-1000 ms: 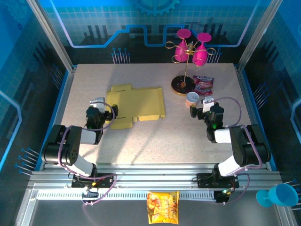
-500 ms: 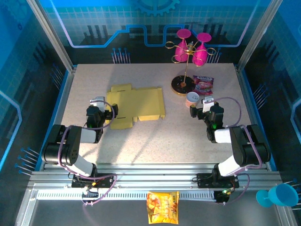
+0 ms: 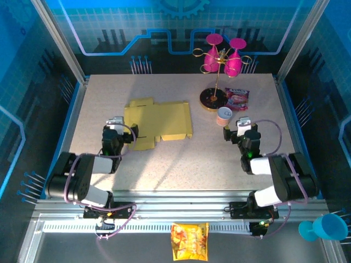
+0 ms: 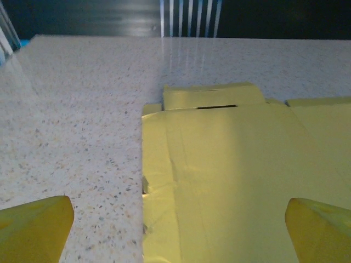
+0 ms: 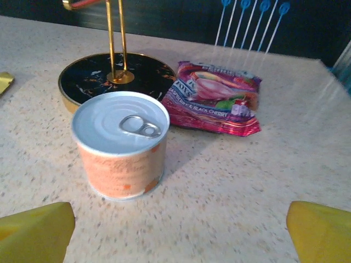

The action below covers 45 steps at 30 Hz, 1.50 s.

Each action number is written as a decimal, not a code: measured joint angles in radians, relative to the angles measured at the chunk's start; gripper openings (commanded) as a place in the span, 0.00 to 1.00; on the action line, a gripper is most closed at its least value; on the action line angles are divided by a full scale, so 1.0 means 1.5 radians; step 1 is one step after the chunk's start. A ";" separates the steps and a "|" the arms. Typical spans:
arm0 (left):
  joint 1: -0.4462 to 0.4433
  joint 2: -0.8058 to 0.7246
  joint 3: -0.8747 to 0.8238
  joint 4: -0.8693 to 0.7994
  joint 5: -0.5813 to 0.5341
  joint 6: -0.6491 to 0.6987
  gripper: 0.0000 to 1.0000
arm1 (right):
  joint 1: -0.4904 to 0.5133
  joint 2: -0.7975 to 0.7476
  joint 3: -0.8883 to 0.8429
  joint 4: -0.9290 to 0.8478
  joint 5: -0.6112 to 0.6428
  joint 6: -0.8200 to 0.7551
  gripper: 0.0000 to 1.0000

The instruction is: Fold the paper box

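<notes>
Hovering at the near-left edge of the flat box [image 3: 158, 121], the left gripper [image 3: 119, 130] holds its fingers spread wide and empty. The box lies gold side up, left of centre on the bench [image 3: 219, 159]. The right gripper [image 3: 237, 127], equally spread and empty, faces a can [image 5: 120, 145], a pink pouch [image 5: 214, 98] and a stand's black base [image 5: 109, 76], well apart from the box.

The step in hand looks like a first flap lift. Thin card lying flush gives little to grab, so one finger would best slide low under the left edge and bend along a crease. The right arm would likely need to come across and pin the middle panel.

In the left wrist view the box's right side and near edge run out of frame. Its underside is hidden, and from above the creases are hard to make out.
</notes>
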 measured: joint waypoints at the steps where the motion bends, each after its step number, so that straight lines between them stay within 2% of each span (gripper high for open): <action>1: -0.025 -0.042 -0.004 -0.017 -0.019 0.007 0.99 | 0.027 -0.046 -0.003 -0.024 0.023 -0.004 1.00; 3: -0.070 -0.148 0.015 -0.085 -0.058 -0.011 1.00 | 0.076 -0.173 0.045 -0.138 0.068 0.042 1.00; 5: -0.080 -0.227 0.093 -0.234 -0.095 -0.093 0.99 | 0.065 -0.250 0.168 -0.320 0.070 0.151 1.00; 6: -0.070 -0.251 0.167 -0.345 -0.109 -0.169 0.99 | 0.046 -0.269 0.239 -0.392 0.063 0.217 1.00; 7: -0.053 -0.258 0.221 -0.404 -0.105 -0.222 0.99 | 0.023 -0.279 0.287 -0.428 0.044 0.272 1.00; 8: -0.021 -0.255 0.276 -0.449 -0.079 -0.282 0.99 | -0.014 -0.282 0.322 -0.445 -0.003 0.331 0.99; 9: 0.018 -0.240 0.326 -0.489 -0.046 -0.338 0.94 | -0.044 -0.279 0.347 -0.464 -0.045 0.377 0.94; 11: 0.067 -0.175 0.417 -0.578 -0.001 -0.412 0.78 | -0.049 -0.231 0.399 -0.548 -0.076 0.426 0.85; 13: 0.078 -0.071 0.513 -0.675 0.048 -0.452 0.68 | 0.007 -0.149 0.463 -0.646 -0.085 0.443 0.74; 16: 0.076 0.109 0.631 -0.810 0.128 -0.483 0.50 | 0.116 -0.042 0.511 -0.740 -0.108 0.453 0.67; 18: 0.074 0.208 0.666 -0.876 0.177 -0.495 0.47 | 0.178 -0.004 0.513 -0.787 -0.133 0.460 0.66; 21: 0.058 0.298 0.669 -0.942 0.211 -0.505 0.42 | 0.216 0.034 0.516 -0.809 -0.169 0.468 0.63; 26: -0.015 0.350 0.664 -0.976 0.223 -0.521 0.39 | 0.223 0.121 0.562 -0.823 -0.244 0.478 0.63; 29: -0.051 0.338 0.641 -0.972 0.227 -0.532 0.41 | 0.236 0.166 0.588 -0.824 -0.278 0.485 0.64; 31: -0.052 0.313 0.620 -0.975 0.227 -0.532 0.42 | 0.256 0.183 0.596 -0.825 -0.296 0.496 0.64; 34: -0.025 0.256 0.601 -0.984 0.232 -0.531 0.42 | 0.296 0.209 0.608 -0.821 -0.321 0.519 0.64; 38: 0.054 0.197 0.595 -0.982 0.257 -0.526 0.41 | 0.347 0.260 0.625 -0.810 -0.359 0.553 0.63; 41: 0.097 0.205 0.590 -0.983 0.273 -0.511 0.39 | 0.371 0.317 0.654 -0.806 -0.384 0.574 0.62; 45: 0.096 0.246 0.557 -0.977 0.297 -0.494 0.37 | 0.391 0.376 0.670 -0.794 -0.402 0.597 0.61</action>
